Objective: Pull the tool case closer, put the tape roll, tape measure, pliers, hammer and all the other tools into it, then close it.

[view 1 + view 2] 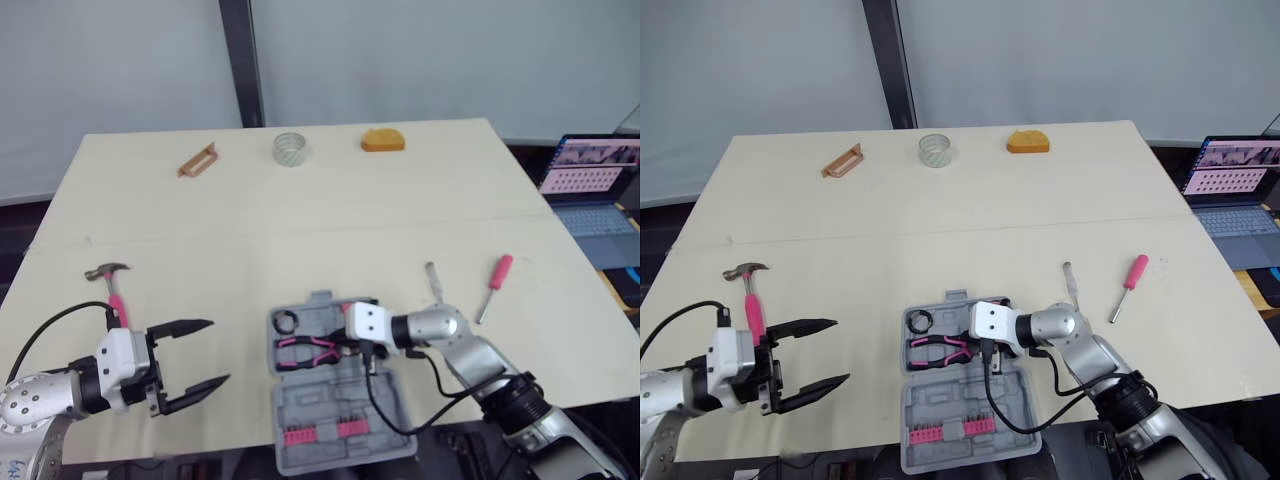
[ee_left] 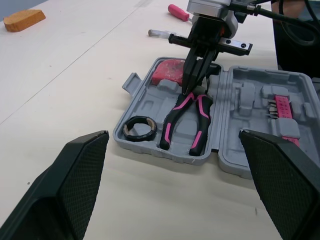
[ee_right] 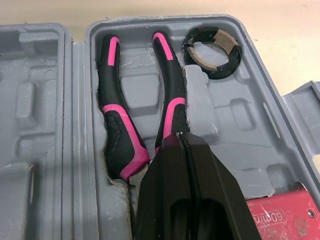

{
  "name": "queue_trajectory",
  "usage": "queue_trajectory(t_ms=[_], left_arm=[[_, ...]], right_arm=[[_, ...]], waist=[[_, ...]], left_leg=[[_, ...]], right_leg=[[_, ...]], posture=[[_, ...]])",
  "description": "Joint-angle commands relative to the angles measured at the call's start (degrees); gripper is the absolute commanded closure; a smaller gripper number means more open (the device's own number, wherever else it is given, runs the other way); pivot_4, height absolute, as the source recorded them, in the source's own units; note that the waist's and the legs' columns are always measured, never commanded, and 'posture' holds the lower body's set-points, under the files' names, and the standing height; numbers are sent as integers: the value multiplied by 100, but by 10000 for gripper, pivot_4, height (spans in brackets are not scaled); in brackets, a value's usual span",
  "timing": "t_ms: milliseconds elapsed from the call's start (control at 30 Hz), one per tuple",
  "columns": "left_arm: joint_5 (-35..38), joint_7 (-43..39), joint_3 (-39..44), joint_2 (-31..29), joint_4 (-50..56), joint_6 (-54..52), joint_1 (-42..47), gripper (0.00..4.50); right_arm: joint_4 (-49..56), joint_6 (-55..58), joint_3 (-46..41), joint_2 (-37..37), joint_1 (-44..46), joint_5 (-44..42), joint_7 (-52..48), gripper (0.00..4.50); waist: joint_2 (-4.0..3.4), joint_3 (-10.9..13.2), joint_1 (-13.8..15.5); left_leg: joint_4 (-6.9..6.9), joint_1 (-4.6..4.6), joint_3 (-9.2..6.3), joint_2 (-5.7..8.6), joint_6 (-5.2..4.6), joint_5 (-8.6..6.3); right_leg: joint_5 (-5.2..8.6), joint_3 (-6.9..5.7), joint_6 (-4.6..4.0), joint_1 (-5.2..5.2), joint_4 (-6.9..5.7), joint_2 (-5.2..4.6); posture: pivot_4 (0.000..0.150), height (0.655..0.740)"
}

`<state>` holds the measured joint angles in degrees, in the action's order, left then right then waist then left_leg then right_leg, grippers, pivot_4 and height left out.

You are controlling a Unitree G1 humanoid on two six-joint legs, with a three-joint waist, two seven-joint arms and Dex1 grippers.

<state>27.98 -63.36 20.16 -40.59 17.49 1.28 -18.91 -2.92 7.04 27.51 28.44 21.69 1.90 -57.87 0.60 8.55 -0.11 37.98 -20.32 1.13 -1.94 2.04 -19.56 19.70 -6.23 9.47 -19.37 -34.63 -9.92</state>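
Table point(image 1: 300, 210): hammer and screwdriver lie loose, not yet packed.
Tool case point(image 1: 320, 400): open flat at the near edge, within reach of both arms.
Hammer point(image 1: 115, 295): just beside the left gripper point(image 1: 219, 352), whose fingers are spread wide, likely for pickup.
Pliers point(image 1: 310, 350): in their moulded slot. The right gripper point(image 3: 181, 142), fingers pinched together, has its tips at the pivot, apparently pressing them home.
Screwdriver point(image 1: 495, 280): right of the case.
Tape measure point(image 2: 167, 71), tape roll point(image 1: 286, 322): in the case.

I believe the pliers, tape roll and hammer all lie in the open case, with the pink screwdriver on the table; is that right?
Not quite: the left eye view shows the hammer on the table by the left gripper. The pliers and tape roll do lie in the open case, the pink screwdriver on the table.
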Motion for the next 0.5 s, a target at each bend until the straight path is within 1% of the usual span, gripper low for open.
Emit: queue_trajectory(t_ms=[33, 133, 267, 500], left_arm=[[17, 41, 11, -19, 153, 18, -9, 0], [40, 64, 19, 1, 139, -10, -39, 0], [54, 71, 3, 22, 95, -49, -71, 0], [66, 225, -190, 116, 57, -230, 192, 0]], right_arm=[[-634, 442, 173, 53, -328, 305, 105, 44495], [-334, 506, -135, -29, -447, -106, 70, 44495], [242, 556, -625, -42, -566, -644, 32, 44495], [1169, 1350, -1329, -174, -390, -1361, 313, 44495]], waist=[[1, -1, -1], [-1, 1, 0], [-25, 16, 17], [-58, 55, 0]], left_leg=[[0, 0, 0, -1, 0, 0], [-1, 0, 1, -2, 0, 0], [-2, -4, 5, -2, -3, -7], [-1, -15, 14, -6, -4, -10]], right_leg=[[0, 0, 0, 0, 0, 0], [0, 0, 0, 0, 2, 1], [0, 0, 0, -1, 11, 1], [0, 0, 0, -18, 13, 1]], posture=[[1500, 7400], [1500, 7400], [1500, 7400], [1500, 7400]])
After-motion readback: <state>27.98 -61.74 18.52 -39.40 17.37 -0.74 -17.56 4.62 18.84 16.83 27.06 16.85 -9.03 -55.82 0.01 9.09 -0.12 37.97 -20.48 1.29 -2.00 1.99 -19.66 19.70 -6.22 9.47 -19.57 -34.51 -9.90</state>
